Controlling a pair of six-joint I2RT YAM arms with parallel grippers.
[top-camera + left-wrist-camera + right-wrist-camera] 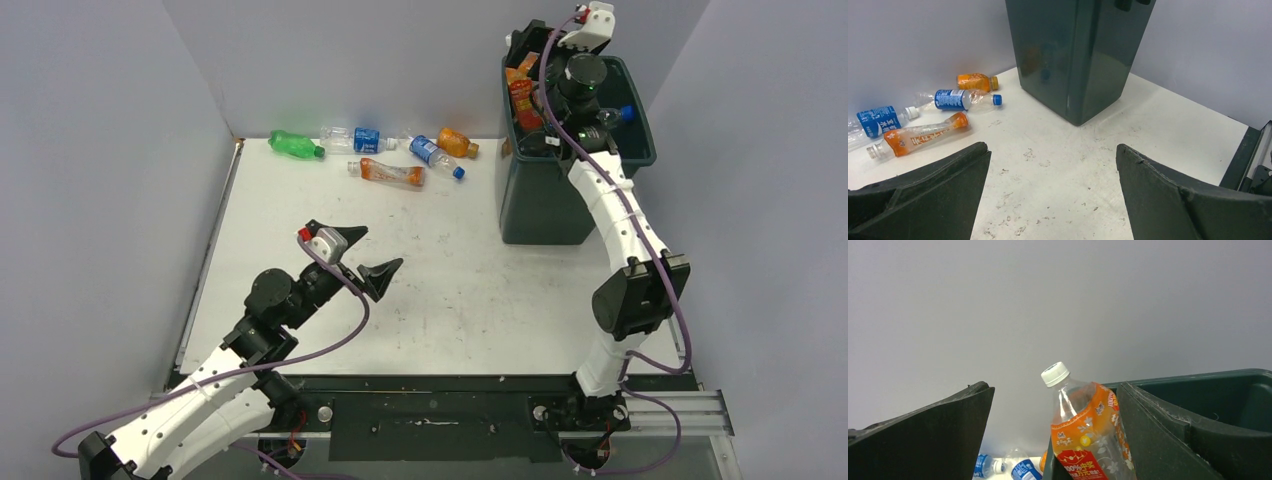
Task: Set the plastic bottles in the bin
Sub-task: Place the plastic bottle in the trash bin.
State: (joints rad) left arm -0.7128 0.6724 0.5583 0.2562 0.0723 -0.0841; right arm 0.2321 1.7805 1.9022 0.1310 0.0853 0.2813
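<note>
The bin point(545, 205) stands at the far right of the table point(450, 300). The top view shows several plastic bottles inside it: orange-labelled bottles point(522, 95) at its left wall and a blue-capped bottle point(622, 114) near its right wall. The right gripper point(1053, 389) hangs over the bin with its fingers wide apart. Only its wrist camera shows that a white-capped bottle point(1088, 440) stands upright between them, close to the right finger but not clamped; its orange and red label reads "100%", followed by Chinese characters. Five more bottles lie in a loose row by the far wall: a green bottle point(293, 146), a clear bottle with a blue label point(355, 138), a crushed orange-labelled bottle point(390, 173), a blue-labelled bottle with a blue cap point(435, 155) and an orange bottle point(455, 142). The left wrist view shows white Chinese characters on the blue labels, too small to read, and does not show the green bottle. The left gripper point(380, 247) is over mid-table, fingers spread and empty.
</note>
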